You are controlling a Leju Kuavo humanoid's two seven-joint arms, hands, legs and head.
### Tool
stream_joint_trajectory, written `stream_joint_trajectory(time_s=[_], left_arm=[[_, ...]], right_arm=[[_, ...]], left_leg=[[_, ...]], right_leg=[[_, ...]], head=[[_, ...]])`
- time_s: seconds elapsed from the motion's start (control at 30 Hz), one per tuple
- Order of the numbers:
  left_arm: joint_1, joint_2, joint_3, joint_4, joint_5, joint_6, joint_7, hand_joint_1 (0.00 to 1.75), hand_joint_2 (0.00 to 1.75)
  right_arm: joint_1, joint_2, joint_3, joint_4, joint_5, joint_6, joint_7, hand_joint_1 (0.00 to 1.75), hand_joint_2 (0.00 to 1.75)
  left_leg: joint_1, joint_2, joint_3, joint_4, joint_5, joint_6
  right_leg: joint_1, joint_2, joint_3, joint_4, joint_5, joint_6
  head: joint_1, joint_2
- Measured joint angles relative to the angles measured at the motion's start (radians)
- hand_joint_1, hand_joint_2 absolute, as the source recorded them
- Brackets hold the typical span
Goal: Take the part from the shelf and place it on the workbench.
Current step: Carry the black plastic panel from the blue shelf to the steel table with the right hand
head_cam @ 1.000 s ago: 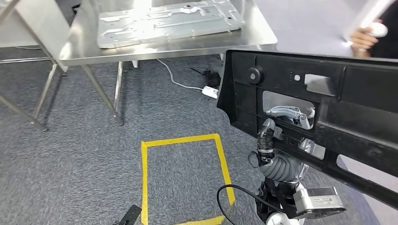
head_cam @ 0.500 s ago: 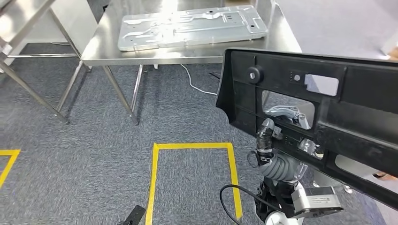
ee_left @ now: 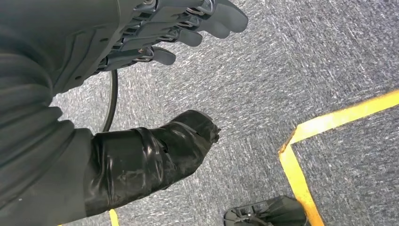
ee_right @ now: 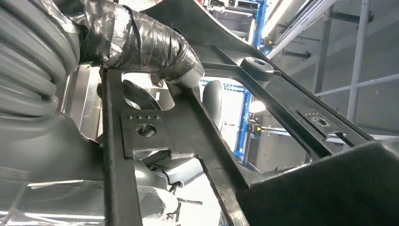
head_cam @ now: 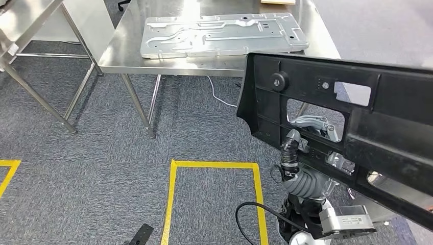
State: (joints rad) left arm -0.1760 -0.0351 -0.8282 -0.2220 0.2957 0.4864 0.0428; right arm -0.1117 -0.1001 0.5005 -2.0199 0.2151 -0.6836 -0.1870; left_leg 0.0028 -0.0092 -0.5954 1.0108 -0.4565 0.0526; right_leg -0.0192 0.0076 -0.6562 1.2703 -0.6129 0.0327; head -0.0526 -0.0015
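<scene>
R hand [head_cam: 302, 148] grips the black plastic part [head_cam: 352, 127] from behind, thumb hooked over the edge of a cutout, fingers [head_cam: 312, 122] showing through the window. Part is held up in the air at chest height, long axis running off to the robot's right, tilted slightly down that way. It's clear of the surface [head_cam: 122, 51], which stands ahead w/ bare steel on its near left side.

L hand [ee_left: 141, 42] hangs low over the grey carpet, fingers open and extended, holding nothing.

Step in hand, as I read it: carry phase, approach to the workbench; nothing set down yet.

To do it well:
- Keep the grip firm. One hand holds a long part near one end, so there's prob. a lot of leverage on the far end; it could swing or slip if the walk is jerky.
- Walk slow, square up to the surface edge before reaching.
- A metal panel [head_cam: 219, 33] already lies on the surface, taking up most of the middle. Aim for bare steel beside it, not on top of it.
- Lift the part's low far end enough to clear the surface rim before moving it over.
- Lower flat, let it rest fully, only then release.
- Yellow floor tape [head_cam: 214, 164] marks a box just short of the surface; likely the stand spot.
</scene>
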Motion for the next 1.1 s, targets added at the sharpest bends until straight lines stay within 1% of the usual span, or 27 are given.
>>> stream_joint_trajectory(time_s=[0.03,0.07,0.1,0.13,0.17,0.2,0.23,0.27,0.33,0.37,0.4,0.5,0.53,0.57,0.6,0.63,0.67,0.7,0.73,0.77,0.83,0.87,0.93,0.97,1.03,1.07,1.1], left_arm=[[0.001,0.000,0.000,0.000,0.000,0.000,0.000,0.00,1.75],[0.003,0.000,0.000,0.000,0.000,-0.001,0.000,0.00,1.75],[0.004,0.000,0.000,0.000,0.000,-0.001,0.000,0.00,1.75],[0.004,0.000,0.000,0.000,0.000,-0.001,0.000,0.00,1.75],[0.004,0.000,0.000,0.000,0.000,-0.002,0.000,0.00,1.75],[0.003,0.000,0.000,0.000,0.000,-0.003,0.000,0.00,1.75],[0.002,0.000,0.000,0.000,0.000,-0.004,0.000,0.00,1.75],[0.002,0.000,0.000,0.000,-0.001,-0.005,0.000,0.00,1.75],[0.001,0.000,0.000,0.000,-0.001,-0.006,0.001,0.00,1.75],[0.001,0.001,0.000,0.000,-0.001,-0.007,0.001,0.00,1.75],[0.000,0.001,0.000,0.000,-0.001,-0.007,0.000,0.00,1.75],[0.001,0.001,0.000,0.000,-0.002,-0.008,0.000,0.00,1.75],[0.002,0.001,0.000,0.000,-0.002,-0.009,0.000,0.00,1.75],[0.005,0.001,0.000,0.000,-0.001,-0.009,0.001,0.00,1.75],[0.006,0.002,0.000,0.000,-0.001,-0.010,0.001,0.00,1.75],[0.008,0.002,0.000,0.000,-0.001,-0.010,0.001,0.00,1.75],[0.009,0.003,0.000,0.000,-0.001,-0.010,0.001,0.00,1.75],[0.008,0.004,0.000,0.000,-0.001,-0.011,0.001,0.00,1.75],[0.008,0.006,0.000,0.000,0.000,-0.011,0.000,0.00,1.75],[0.007,0.006,0.000,0.000,0.000,-0.011,0.000,0.00,1.75],[0.008,0.007,0.000,0.000,0.000,-0.012,-0.001,0.00,1.75],[0.009,0.007,0.000,0.000,0.001,-0.012,-0.001,0.00,1.75],[0.011,0.007,0.000,0.000,0.002,-0.012,-0.002,0.00,1.75],[0.010,0.008,0.000,0.000,0.002,-0.012,-0.002,0.00,1.75],[0.010,0.009,0.000,0.000,0.003,-0.012,-0.002,0.00,1.75],[0.010,0.010,0.000,0.000,0.003,-0.012,-0.002,0.00,1.75],[0.012,0.010,0.000,0.000,0.004,-0.012,-0.002,0.00,1.75]], right_arm=[[0.001,0.000,0.000,0.000,-0.001,0.000,0.001,1.75,1.75],[0.001,0.000,0.000,0.000,-0.003,0.000,0.002,1.75,1.75],[0.001,0.000,0.000,0.000,-0.003,0.000,0.003,1.75,1.75],[0.001,0.000,0.000,0.000,-0.004,0.000,0.004,1.75,1.75],[0.000,0.000,0.000,0.000,-0.004,0.000,0.004,1.75,1.75],[0.000,0.000,0.000,0.000,-0.004,0.000,0.004,1.75,1.75],[-0.001,0.000,0.000,-0.001,-0.003,0.001,0.004,1.75,1.75],[-0.002,0.000,0.000,-0.001,-0.003,0.001,0.004,1.75,1.75],[-0.002,0.000,0.000,-0.002,-0.003,0.001,0.004,1.75,1.75],[-0.003,0.000,0.000,-0.002,-0.003,0.001,0.004,1.75,1.75],[-0.004,0.000,0.000,-0.003,-0.003,0.001,0.004,1.75,1.75],[-0.006,0.000,0.000,-0.003,-0.003,0.001,0.004,1.75,1.75],[-0.006,0.000,0.000,-0.003,-0.003,0.001,0.004,1.75,1.75],[-0.005,0.000,0.000,-0.003,-0.004,0.001,0.004,1.75,1.75],[-0.005,0.000,0.000,-0.003,-0.004,0.001,0.004,1.75,1.75],[-0.005,0.000,0.000,-0.003,-0.004,0.001,0.005,1.75,1.75],[-0.005,0.000,0.000,-0.003,-0.005,0.002,0.005,1.75,1.75],[-0.005,0.000,0.000,-0.003,-0.005,0.002,0.005,1.75,1.75],[-0.005,0.000,0.000,-0.003,-0.006,0.002,0.005,1.75,1.75],[-0.005,0.000,0.000,-0.003,-0.007,0.001,0.005,1.75,1.75],[-0.005,0.000,0.000,-0.003,-0.010,0.001,0.005,1.75,1.75],[-0.005,0.000,0.000,-0.003,-0.012,0.001,0.005,1.75,1.75],[-0.006,0.000,0.000,-0.003,-0.016,0.001,0.005,1.75,1.75],[-0.006,0.000,0.000,-0.004,-0.017,0.001,0.005,1.75,1.75],[-0.004,0.000,0.000,-0.003,-0.020,0.001,0.004,1.75,1.75],[-0.003,-0.001,0.000,-0.002,-0.020,0.001,0.004,1.75,1.75],[-0.001,-0.001,0.000,-0.002,-0.020,0.001,0.004,1.75,1.75]], left_leg=[[-0.002,-0.001,0.008,0.001,-0.008,0.001],[-0.003,-0.002,0.018,0.001,-0.016,0.002],[-0.004,-0.004,0.030,0.002,-0.024,0.001],[-0.004,-0.006,0.042,0.003,-0.034,-0.001],[-0.006,-0.008,0.051,0.005,-0.044,-0.004],[-0.007,-0.010,0.057,0.007,-0.052,-0.009],[-0.007,-0.011,0.059,0.008,-0.057,-0.015],[-0.007,-0.011,0.061,0.007,-0.060,-0.021],[-0.005,-0.010,0.065,0.004,-0.067,-0.032],[-0.004,-0.008,0.062,0.017,-0.075,-0.038],[-0.003,-0.007,0.048,0.049,-0.088,-0.044],[0.003,-0.003,-0.054,0.222,-0.142,-0.057],[0.005,-0.003,-0.086,0.267,-0.150,-0.060],[0.006,-0.003,-0.107,0.285,-0.141,-0.061],[0.007,-0.002,-0.118,0.279,-0.118,-0.062],[0.007,-0.002,-0.117,0.244,-0.079,-0.061],[0.008,-0.001,-0.101,0.181,-0.026,-0.059],[0.006,0.000,-0.078,0.117,0.011,-0.057],[0.003,0.000,-0.056,0.060,0.034,-0.053],[0.000,0.001,-0.042,0.028,0.040,-0.048],[-0.004,0.001,-0.033,0.012,0.028,-0.038],[-0.002,0.001,-0.029,0.008,0.026,-0.032],[0.002,0.001,-0.016,-0.003,0.023,-0.020],[0.003,0.001,-0.009,-0.007,0.020,-0.014],[0.000,0.002,0.001,-0.008,0.010,-0.006],[-0.002,0.002,0.007,-0.007,0.004,-0.004],[-0.002,0.001,0.015,-0.006,-0.003,-0.004]], right_leg=[[0.000,0.000,-0.033,0.033,0.007,-0.001],[0.000,0.000,-0.045,0.026,0.035,-0.002],[0.001,0.000,-0.038,-0.019,0.080,-0.005],[0.001,0.000,-0.019,-0.087,0.129,-0.009],[0.004,0.000,0.004,-0.151,0.164,-0.012],[0.006,0.000,0.023,-0.197,0.181,-0.016],[0.009,0.001,0.034,-0.221,0.184,-0.019],[0.013,0.002,0.039,-0.226,0.176,-0.022],[0.011,0.004,0.048,-0.238,0.173,-0.031],[0.008,0.003,0.056,-0.245,0.171,-0.037],[0.005,0.002,0.065,-0.252,0.169,-0.042],[0.004,-0.004,0.083,-0.257,0.158,-0.050],[0.004,-0.004,0.087,-0.257,0.154,-0.051],[0.004,-0.003,0.092,-0.257,0.149,-0.050],[0.004,-0.002,0.099,-0.257,0.143,-0.050],[0.003,-0.001,0.110,-0.257,0.136,-0.048],[0.003,0.000,0.122,-0.257,0.128,-0.046],[0.004,0.001,0.130,-0.257,0.120,-0.042],[0.005,0.001,0.135,-0.257,0.112,-0.036],[0.006,0.002,0.138,-0.258,0.107,-0.031],[0.007,0.002,0.139,-0.263,0.100,-0.020],[0.006,0.001,0.143,-0.266,0.097,-0.015],[0.007,-0.001,0.132,-0.230,0.074,-0.008],[0.007,-0.002,0.108,-0.179,0.052,-0.006],[0.007,-0.002,0.025,-0.041,0.006,-0.006],[0.007,-0.002,-0.014,0.010,0.001,-0.007],[0.007,-0.003,-0.037,0.027,0.016,-0.007]], head=[[0.001,0.000],[0.001,0.000],[0.001,0.000],[0.001,0.000],[0.001,0.000],[0.000,0.000],[-0.001,0.000],[-0.002,0.000],[-0.003,0.000],[-0.004,0.000],[-0.006,0.000],[-0.009,0.000],[-0.009,0.000],[-0.009,0.000],[-0.009,0.000],[-0.009,0.000],[-0.009,0.000],[-0.009,0.000],[-0.009,0.000],[-0.009,0.000],[-0.008,0.000],[-0.007,0.000],[-0.004,0.000],[-0.003,0.000],[0.000,0.000],[0.000,0.000],[0.000,0.000]])
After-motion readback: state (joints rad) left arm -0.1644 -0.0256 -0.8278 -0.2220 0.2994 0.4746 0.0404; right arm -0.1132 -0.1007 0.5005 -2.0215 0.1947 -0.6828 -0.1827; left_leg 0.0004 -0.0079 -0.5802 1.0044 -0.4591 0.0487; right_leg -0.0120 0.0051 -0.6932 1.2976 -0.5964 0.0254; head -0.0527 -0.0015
